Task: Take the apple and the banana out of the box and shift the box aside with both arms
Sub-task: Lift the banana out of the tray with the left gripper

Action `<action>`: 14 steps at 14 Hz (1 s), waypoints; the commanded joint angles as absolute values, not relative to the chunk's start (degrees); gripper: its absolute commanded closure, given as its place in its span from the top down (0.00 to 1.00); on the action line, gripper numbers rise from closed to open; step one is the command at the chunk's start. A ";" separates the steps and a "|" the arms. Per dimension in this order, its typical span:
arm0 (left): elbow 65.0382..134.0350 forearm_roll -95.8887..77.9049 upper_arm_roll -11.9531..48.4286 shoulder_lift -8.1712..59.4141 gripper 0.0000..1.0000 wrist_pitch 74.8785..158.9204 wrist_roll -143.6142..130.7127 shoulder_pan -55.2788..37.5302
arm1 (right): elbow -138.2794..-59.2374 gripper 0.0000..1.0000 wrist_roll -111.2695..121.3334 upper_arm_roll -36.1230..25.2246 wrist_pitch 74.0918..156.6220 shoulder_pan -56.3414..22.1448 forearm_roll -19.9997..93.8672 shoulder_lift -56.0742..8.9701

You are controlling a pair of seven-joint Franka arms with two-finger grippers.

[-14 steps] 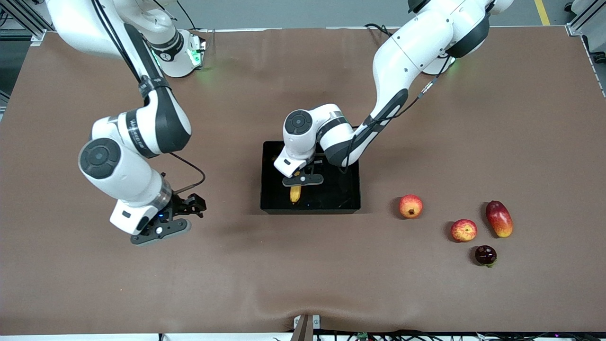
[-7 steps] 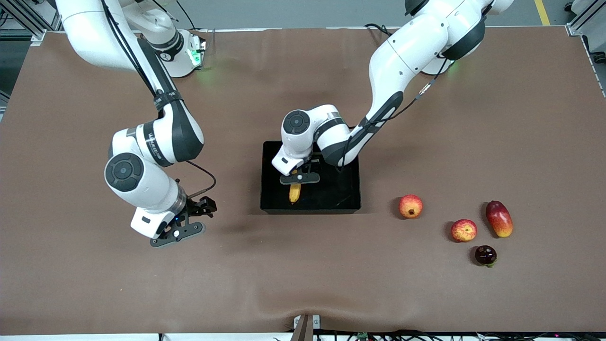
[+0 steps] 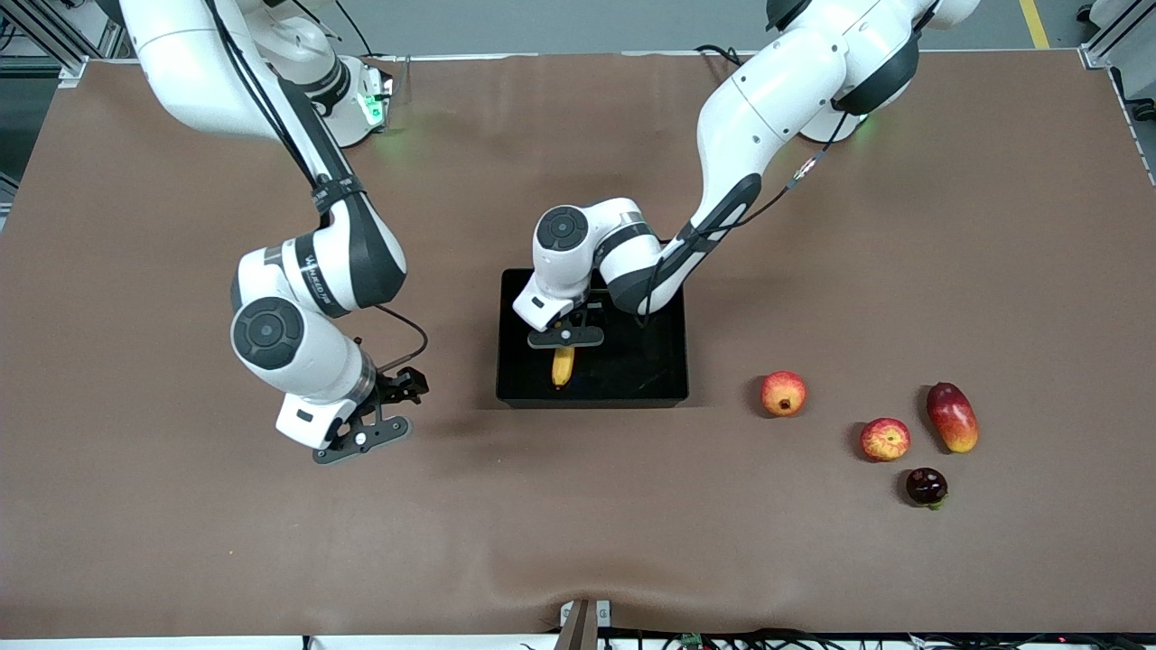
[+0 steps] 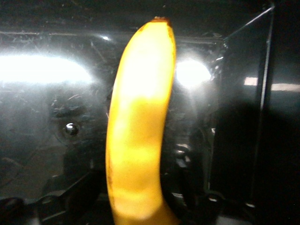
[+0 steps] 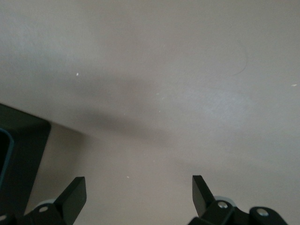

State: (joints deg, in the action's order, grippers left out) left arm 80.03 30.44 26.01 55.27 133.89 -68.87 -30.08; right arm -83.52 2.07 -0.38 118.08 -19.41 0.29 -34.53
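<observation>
Inside black tray (image 3: 668, 361): banana (image 3: 563, 367)

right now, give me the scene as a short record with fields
tray: black tray mid-table
banana: banana lying in the tray, under the left claw
left claw: left claw low over the banana, inside the tray
right claw: right claw open, over bare table toward the right arm's end, beside the tray
apple: apple on the table toward the left arm's end, not in the tray
other fruit: three more beside the apple
</observation>
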 commanded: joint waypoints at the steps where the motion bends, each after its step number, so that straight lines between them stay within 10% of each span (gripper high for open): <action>1: 79.19 31.64 24.79 56.08 0.00 135.53 -70.84 -30.94 | -85.34 1.00 1.67 -0.62 118.21 -20.39 0.79 -33.75; 14: 79.28 28.48 25.84 40.45 0.00 126.05 -69.96 -25.50 | -85.69 1.00 2.11 -0.62 124.10 -18.02 12.11 -34.37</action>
